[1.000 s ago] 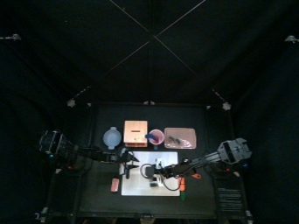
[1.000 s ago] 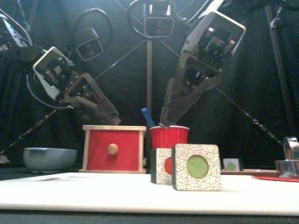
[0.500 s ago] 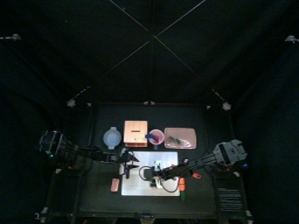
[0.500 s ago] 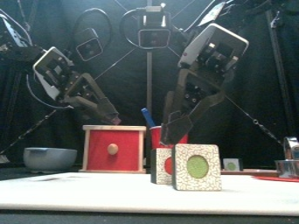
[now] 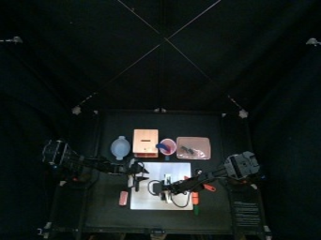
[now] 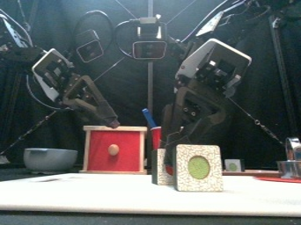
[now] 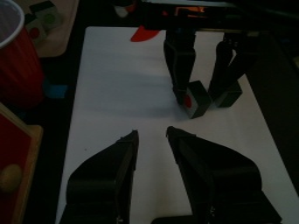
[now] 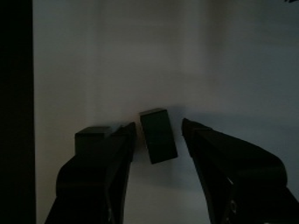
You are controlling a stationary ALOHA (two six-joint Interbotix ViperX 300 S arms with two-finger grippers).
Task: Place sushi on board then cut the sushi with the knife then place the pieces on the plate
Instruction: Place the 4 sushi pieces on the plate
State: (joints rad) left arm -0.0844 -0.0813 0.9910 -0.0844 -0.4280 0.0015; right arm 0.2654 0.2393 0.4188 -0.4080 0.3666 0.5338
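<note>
A red cup [image 6: 165, 139] holds a blue toy knife [image 6: 147, 116]. On the white cutting board [image 7: 117, 96], the right claw [image 8: 156, 131] stands spread around an upright dark green sushi block [image 8: 156, 142]; the left claw [image 7: 152, 131] hovers spread.

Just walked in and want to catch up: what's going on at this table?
The right gripper is low over the white cutting board, its jaws open on either side of one dark sushi piece, not closed on it. A second piece stands close by on the board. The left gripper hovers open over the board's left part. The pink tray waits behind the board.
</note>
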